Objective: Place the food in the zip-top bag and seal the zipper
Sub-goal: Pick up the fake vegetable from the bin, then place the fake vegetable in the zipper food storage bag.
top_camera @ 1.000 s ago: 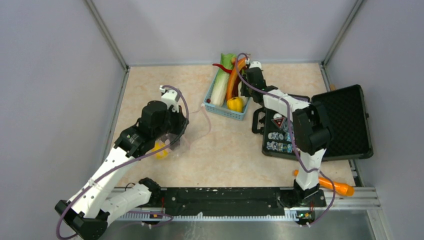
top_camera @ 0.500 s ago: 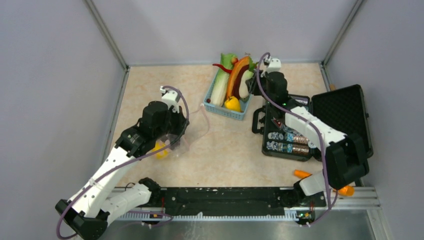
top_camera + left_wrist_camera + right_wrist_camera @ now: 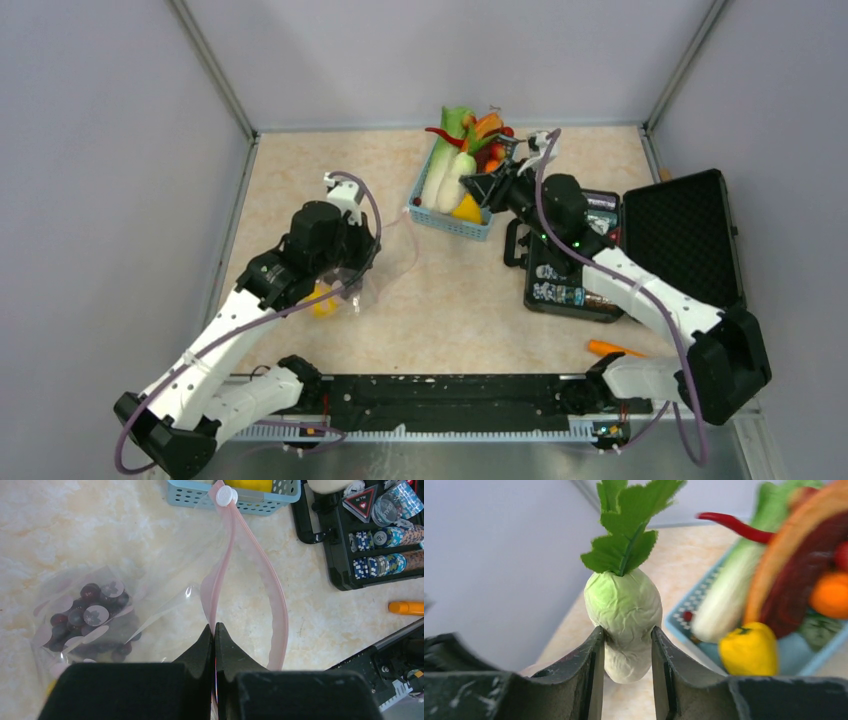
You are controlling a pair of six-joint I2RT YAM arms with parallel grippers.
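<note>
Loading step in hand; right gripper (image 3: 626, 636) clasps pale radish (image 3: 624, 602), raised at basket (image 3: 447, 224) edge; left gripper (image 3: 214, 631) clenched on zipper (image 3: 273, 596), bag (image 3: 100, 610) lying left of basket, mouth agape, grapes (image 3: 85, 617) inside; next, likely: carry radish to mouth, let go.

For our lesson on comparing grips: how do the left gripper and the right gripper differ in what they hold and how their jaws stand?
The left gripper pinches the thin pink zipper of the clear zip-top bag; the right gripper clamps a plump, leafy pale-green toy vegetable. The left gripper's jaws meet almost flat; the right gripper's stand apart around the vegetable. Both are shut on something.
</note>
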